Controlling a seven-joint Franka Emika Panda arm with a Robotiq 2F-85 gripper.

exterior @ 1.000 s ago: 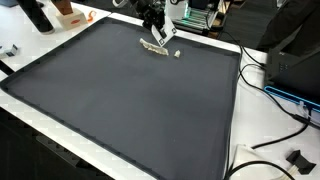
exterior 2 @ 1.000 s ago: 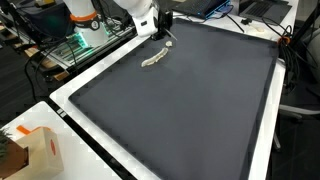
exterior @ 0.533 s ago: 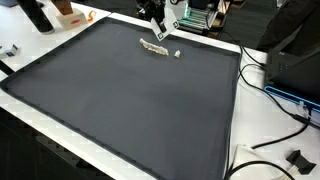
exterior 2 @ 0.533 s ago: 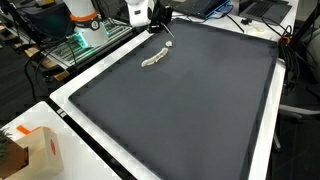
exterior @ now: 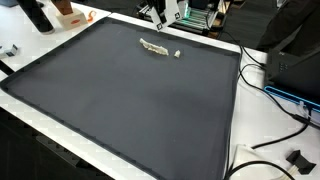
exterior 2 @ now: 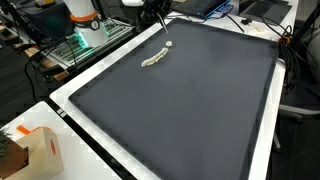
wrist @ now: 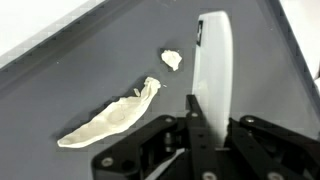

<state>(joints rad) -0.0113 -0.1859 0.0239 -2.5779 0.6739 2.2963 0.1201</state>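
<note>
Pale strip (wrist: 110,115) lies flat near one bench (exterior: 130,110) edge, small scrap (wrist: 172,60) just beside. Fingers (wrist: 213,60) hover above; they are nearly shut.

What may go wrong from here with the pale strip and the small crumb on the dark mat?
The pale strip looks thin and flat on the dark mat, so the pincer may slip over it or scrape the mat. The small crumb lies apart from the strip, so one grasp would probably miss it. Both lie near the mat's edge; a nudge might push them off.
</note>
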